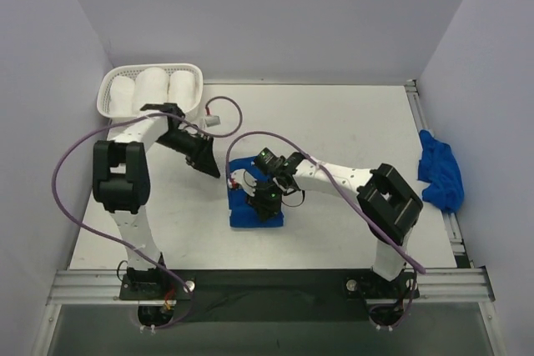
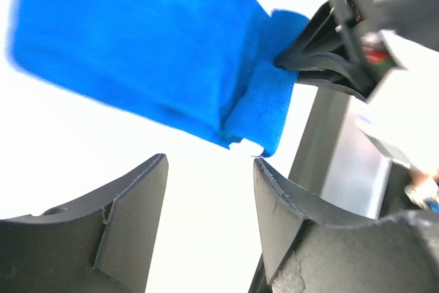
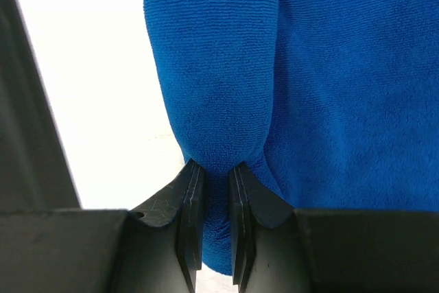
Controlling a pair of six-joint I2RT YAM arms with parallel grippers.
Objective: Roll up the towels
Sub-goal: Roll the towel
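Observation:
A bright blue towel (image 1: 247,210) lies on the table's middle, partly folded. In the right wrist view a rounded fold of the towel (image 3: 212,87) is pinched between my right gripper's (image 3: 214,176) jaws, which are shut on it. From above, the right gripper (image 1: 267,204) sits over this towel. My left gripper (image 2: 209,162) stands open just short of the towel's (image 2: 151,53) corner, with nothing between its fingers; from above the left gripper (image 1: 212,170) hangs left of the towel. A second blue towel (image 1: 440,174) lies crumpled at the table's right edge.
A white basket (image 1: 108,106) holding white towel rolls (image 1: 152,87) stands at the back left, behind the left arm. Walls close in the table on the left, back and right. A metal rail (image 1: 267,281) runs along the near edge.

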